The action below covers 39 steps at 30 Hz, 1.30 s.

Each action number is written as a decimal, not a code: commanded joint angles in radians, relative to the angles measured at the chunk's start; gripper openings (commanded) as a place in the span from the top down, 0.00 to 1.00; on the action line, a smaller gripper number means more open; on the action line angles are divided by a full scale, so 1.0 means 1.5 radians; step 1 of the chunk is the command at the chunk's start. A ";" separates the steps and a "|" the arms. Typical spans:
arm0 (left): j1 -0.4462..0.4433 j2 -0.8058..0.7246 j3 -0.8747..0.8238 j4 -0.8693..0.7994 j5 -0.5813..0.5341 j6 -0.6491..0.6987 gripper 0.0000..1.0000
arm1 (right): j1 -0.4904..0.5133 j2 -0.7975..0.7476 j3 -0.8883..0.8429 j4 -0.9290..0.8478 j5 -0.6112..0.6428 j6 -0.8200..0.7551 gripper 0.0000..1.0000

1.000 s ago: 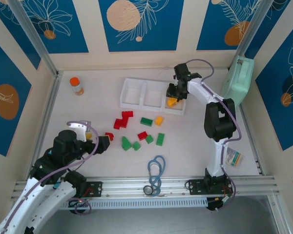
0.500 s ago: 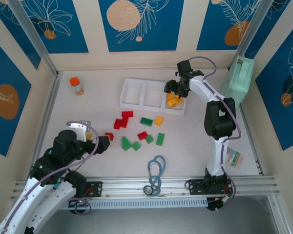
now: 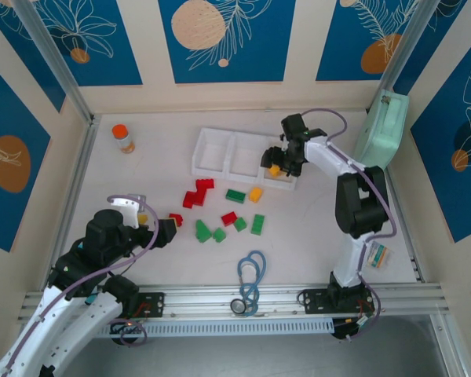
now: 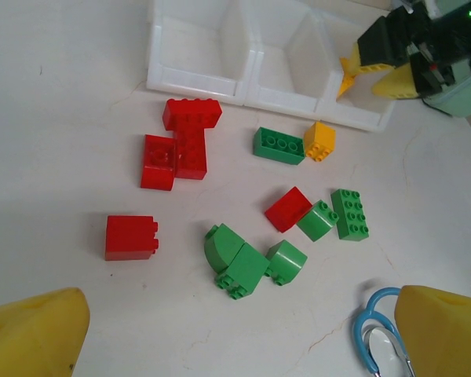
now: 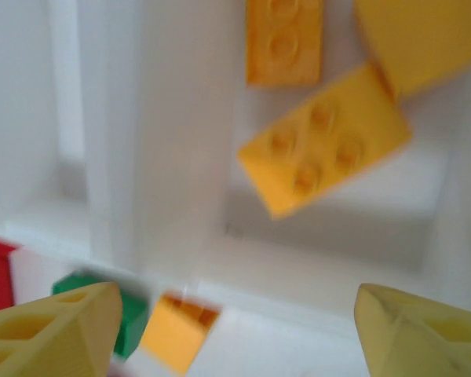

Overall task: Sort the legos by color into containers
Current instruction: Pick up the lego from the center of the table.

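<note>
The white tray (image 3: 220,149) has three compartments in a row. Orange legos (image 5: 326,149) lie in its right compartment (image 3: 281,179). My right gripper (image 3: 281,159) hovers over it, open and holding nothing, fingertips (image 5: 55,330) wide apart. On the table lie a red cluster (image 4: 180,145), a lone red lego (image 4: 131,236), green legos (image 4: 235,255), a green brick (image 4: 279,145) and an orange lego (image 4: 319,141). My left gripper (image 3: 169,230) is open high above the table near the lone red lego (image 3: 177,220), its yellow fingertips (image 4: 31,330) spread.
An orange-capped bottle (image 3: 123,138) stands at the back left. A mint-green case (image 3: 383,129) leans on the right wall. A blue stethoscope (image 3: 251,279) lies near the front edge, and a small card (image 3: 374,254) lies by the right arm's base.
My right gripper has shifted from the back of the right compartment toward its front-left. The orange legos now lie loose in that compartment. The left arm has not moved.
</note>
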 commanded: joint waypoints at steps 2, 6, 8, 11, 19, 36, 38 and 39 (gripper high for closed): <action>-0.009 0.002 -0.003 -0.001 -0.002 -0.002 0.01 | 0.045 -0.084 -0.073 -0.053 0.026 0.105 0.13; -0.009 0.000 -0.003 0.000 0.001 -0.002 0.00 | 0.105 -0.141 -0.142 -0.065 0.079 0.199 0.12; -0.008 0.000 -0.004 0.002 0.004 -0.002 0.01 | 0.133 -0.162 -0.162 -0.073 0.107 0.241 0.13; -0.009 0.000 -0.004 0.002 0.010 -0.001 0.01 | 0.171 -0.170 -0.178 -0.075 0.132 0.277 0.16; -0.009 -0.005 -0.004 0.003 0.013 -0.001 0.00 | 0.225 -0.121 -0.189 -0.061 0.130 0.305 0.24; -0.009 -0.002 -0.004 0.004 0.015 0.000 0.00 | 0.257 -0.015 -0.175 -0.048 0.126 0.294 0.32; -0.009 -0.001 -0.003 0.005 0.016 0.000 0.01 | 0.259 -0.006 -0.172 -0.046 0.127 0.289 0.33; -0.009 -0.001 -0.004 0.005 0.016 0.000 0.01 | 0.260 -0.001 -0.170 -0.046 0.127 0.287 0.35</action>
